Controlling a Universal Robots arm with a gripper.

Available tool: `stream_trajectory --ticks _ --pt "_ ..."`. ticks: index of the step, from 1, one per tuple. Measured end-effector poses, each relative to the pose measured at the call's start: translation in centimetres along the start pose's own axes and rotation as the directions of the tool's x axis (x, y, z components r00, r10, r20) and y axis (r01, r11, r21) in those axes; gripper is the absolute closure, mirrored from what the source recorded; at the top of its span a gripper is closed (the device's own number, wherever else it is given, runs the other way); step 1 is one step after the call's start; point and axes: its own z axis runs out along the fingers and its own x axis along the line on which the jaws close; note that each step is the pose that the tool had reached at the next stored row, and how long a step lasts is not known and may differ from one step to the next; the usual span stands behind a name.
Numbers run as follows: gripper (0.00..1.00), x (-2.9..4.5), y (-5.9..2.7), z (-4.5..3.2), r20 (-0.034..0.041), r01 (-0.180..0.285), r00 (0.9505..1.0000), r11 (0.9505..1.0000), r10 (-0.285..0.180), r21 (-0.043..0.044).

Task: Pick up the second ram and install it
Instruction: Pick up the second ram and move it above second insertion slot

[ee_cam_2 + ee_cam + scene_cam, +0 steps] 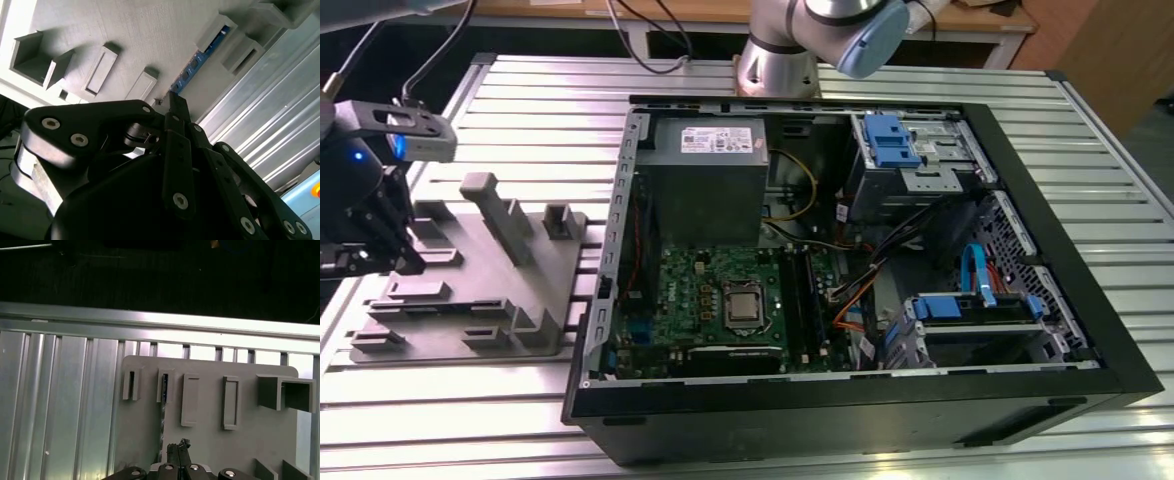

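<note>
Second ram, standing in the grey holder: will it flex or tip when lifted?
Likely stiff: the second ram is a thin flat board, so it shouldn't droop. It stands on edge in slots of the grey holder, so a skewed pull might bind or tip it. Probably light, and fragile being so thin.

Arm [781,55]: silvery-grey round tube sections, with a pale blue cap [870,40] on one joint.
Claw [175,102]: matt black, built of flat linked bars that taper to narrow tips.
Screws [51,123]: round bright silver heads along the bars.
Wrist box [411,135]: grey and boxy, with a blue glow beside it.
Cables [454,35]: thin and black.
</note>
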Motion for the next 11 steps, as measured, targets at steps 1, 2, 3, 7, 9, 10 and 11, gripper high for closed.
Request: stream_trajectory --ticks 1,2,3,7,9,10,11 --pt "0.9 0.08 0.01 0.11 -0.0001 0.0 1.0 1.0 0.0 0.0006" --pt "0.9 0.16 0.02 0.2 -0.0001 0.0 1.0 1.0 0.0 0.0012" --pt "0.9 0.24 0.03 0.28 -0.0001 0.0 1.0 1.0 0.0 0.0019" --pt "0.9 0.61 0.06 0.7 -0.0003 0.0 1.0 1.0 0.0 0.0043" --pt "0.9 0.86 0.08 0.91 -0.0001 0.0 1.0 1.0 0.0 0.0066" --pt "0.9 0.93 0.09 1.01 0.0007 0.0 1.0 1.0 0.0 0.0085" --pt "0.9 1.0 0.1 1.1 0.0015 0.0 1.0 0.9999 0.0 0.0104"
